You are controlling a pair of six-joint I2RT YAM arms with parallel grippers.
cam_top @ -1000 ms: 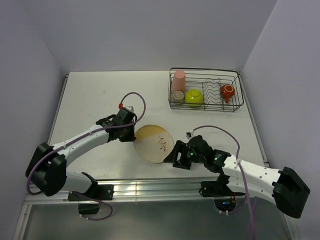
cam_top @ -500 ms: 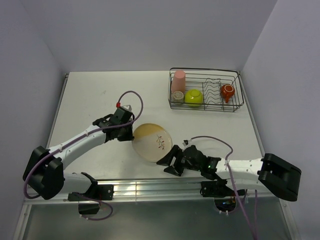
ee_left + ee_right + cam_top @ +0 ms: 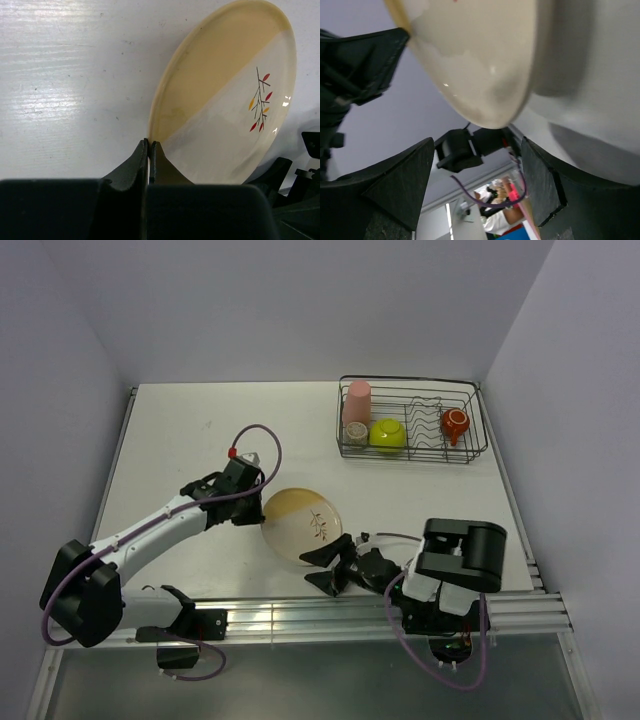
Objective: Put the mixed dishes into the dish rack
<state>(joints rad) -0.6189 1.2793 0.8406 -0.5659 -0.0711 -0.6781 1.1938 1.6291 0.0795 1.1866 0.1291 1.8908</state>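
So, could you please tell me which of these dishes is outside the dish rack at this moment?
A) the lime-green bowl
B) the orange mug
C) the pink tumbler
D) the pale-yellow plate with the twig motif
D: the pale-yellow plate is out on the table side with its rim pinched by the left gripper, while the pink tumbler, lime-green bowl and orange mug sit inside the dish rack.

One each — plate (image 3: 300, 525), tumbler (image 3: 357, 403), bowl (image 3: 388, 434), mug (image 3: 455, 424), cup (image 3: 356, 434) — and one rack (image 3: 410, 379)
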